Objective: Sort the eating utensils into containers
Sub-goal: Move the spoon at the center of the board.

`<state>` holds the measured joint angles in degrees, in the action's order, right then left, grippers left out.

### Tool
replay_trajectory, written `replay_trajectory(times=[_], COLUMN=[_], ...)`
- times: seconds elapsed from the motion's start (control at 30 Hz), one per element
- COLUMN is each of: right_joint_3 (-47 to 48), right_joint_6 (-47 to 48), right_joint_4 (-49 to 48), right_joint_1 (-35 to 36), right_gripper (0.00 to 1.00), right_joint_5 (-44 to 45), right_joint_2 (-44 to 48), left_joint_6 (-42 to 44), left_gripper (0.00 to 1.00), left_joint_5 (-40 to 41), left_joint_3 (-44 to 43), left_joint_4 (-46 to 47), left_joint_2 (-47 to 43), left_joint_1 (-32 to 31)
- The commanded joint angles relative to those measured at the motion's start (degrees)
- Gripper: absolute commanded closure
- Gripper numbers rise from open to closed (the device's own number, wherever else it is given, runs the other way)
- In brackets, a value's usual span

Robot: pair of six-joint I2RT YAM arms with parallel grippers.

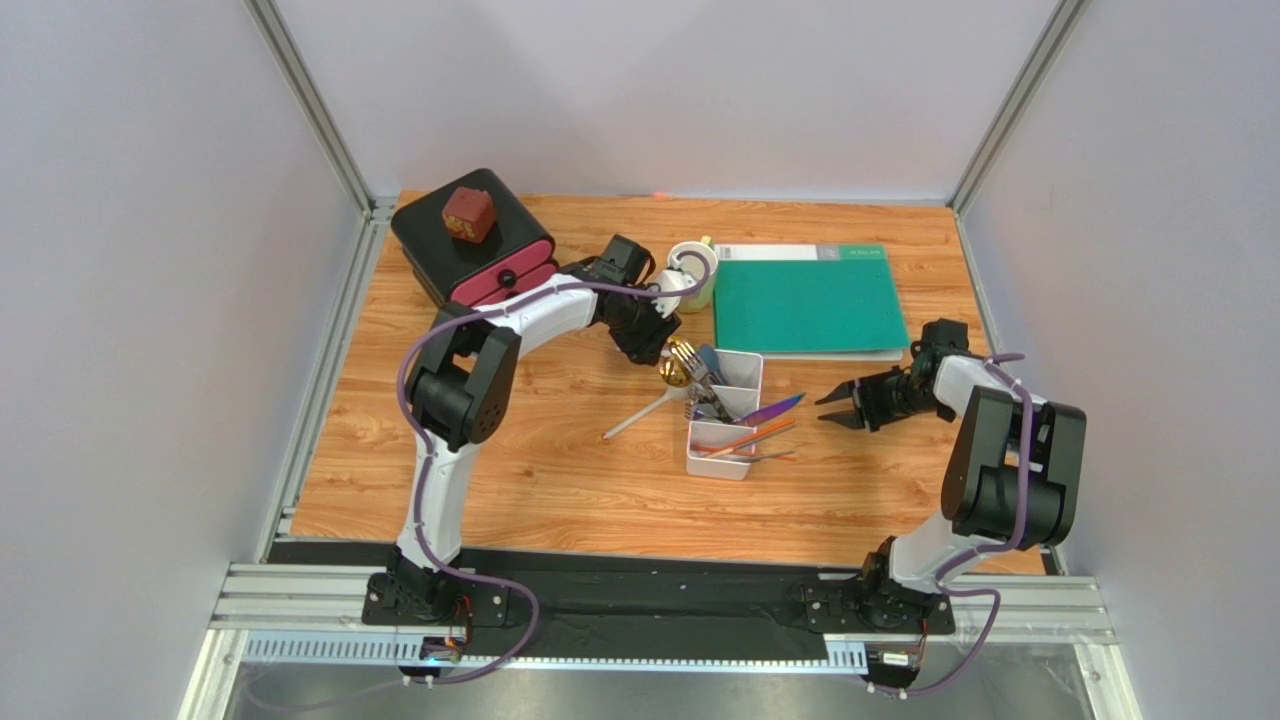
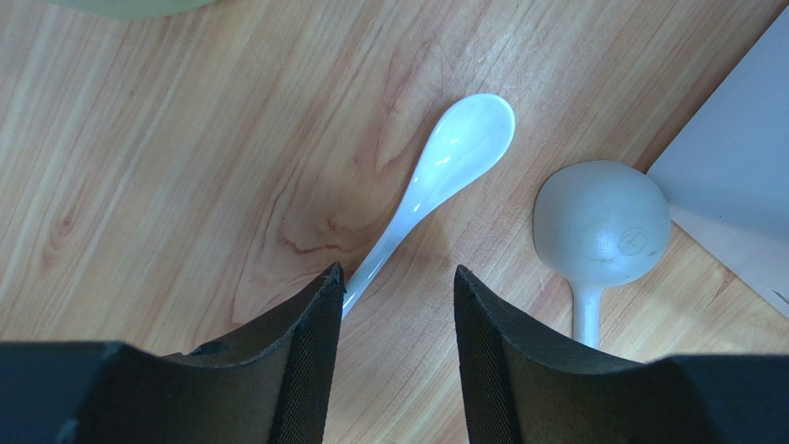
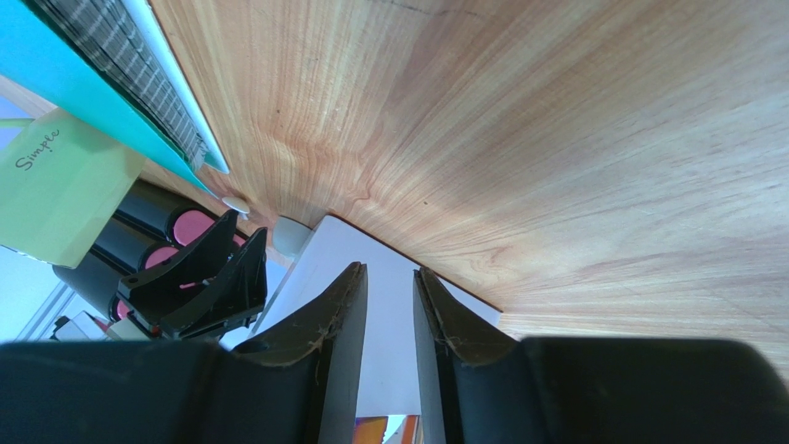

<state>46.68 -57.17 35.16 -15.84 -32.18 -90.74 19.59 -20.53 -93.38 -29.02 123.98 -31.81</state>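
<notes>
Jaws of our left gripper (image 2: 398, 277) hung part-open and empty over the white spoon (image 2: 444, 166), likely to pinch its handle; our right gripper (image 3: 389, 282), narrowly parted, held nothing.

Finding: a robotics laboratory test cell, not a domestic or commercial room. Plain pale panels (image 1: 150, 300) close off the left, far and right sides of the overhead view, held in bare aluminium posts (image 1: 308, 98). A wood-grain table (image 1: 571, 480) fills the centre. Along the bottom edge a slotted metal rail (image 1: 661, 608) carries the left arm (image 1: 451, 390) and right arm (image 1: 1007, 465), both trailing purple cabling (image 1: 401, 375)
</notes>
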Motion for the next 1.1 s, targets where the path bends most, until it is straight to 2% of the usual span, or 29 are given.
replay_trajectory(times=[0.0,0.13,0.23,0.47,0.57,0.7,0.8,1.07], right_joint_3=[2.7,3.5,3.9,2.7,2.4,1.6,1.1,0.3], right_joint_6=[-0.8,-1.1,-1.2,-0.9,-1.0,-1.6,-2.0,-2.8], right_joint_4=[0.4,1.2,1.3,1.3,1.1,0.0,-0.8,-1.9], right_joint_1=[-0.2,-0.2,-0.2,-0.2,-0.2,-0.2,-0.2,-0.1], right_gripper=[0.70,0.71,0.71,0.71,0.71,0.71,0.71,0.71], right_joint_5=[-1.9,-2.4,-2.7,-2.6,-2.8,-3.3,-3.6,-4.1], right_joint_2=[-0.1,0.5,0.8,1.8,1.8,2.0,2.2,3.1], left_joint_6=[0.2,-0.3,-0.7,-0.8,-1.5,-2.8,-3.7,-7.2], left_gripper=[0.46,0.49,0.58,0.68,0.77,0.95,1.00,1.00], left_joint_5=[-1.8,-0.8,1.6,2.9,1.7,0.9,1.5,7.2], left_joint_3=[0.3,-0.9,-2.6,-2.6,-3.2,-4.9,-4.4,1.6], left_joint_4=[1.5,-0.1,-1.5,-4.5,-6.8,-11.4,-13.5,-15.7], left_joint_2=[0.8,1.9,2.2,2.0,2.4,3.2,2.1,-3.5], left_joint_1=[0.1,0.0,0.0,0.0,0.0,-0.2,-0.4,-0.6])
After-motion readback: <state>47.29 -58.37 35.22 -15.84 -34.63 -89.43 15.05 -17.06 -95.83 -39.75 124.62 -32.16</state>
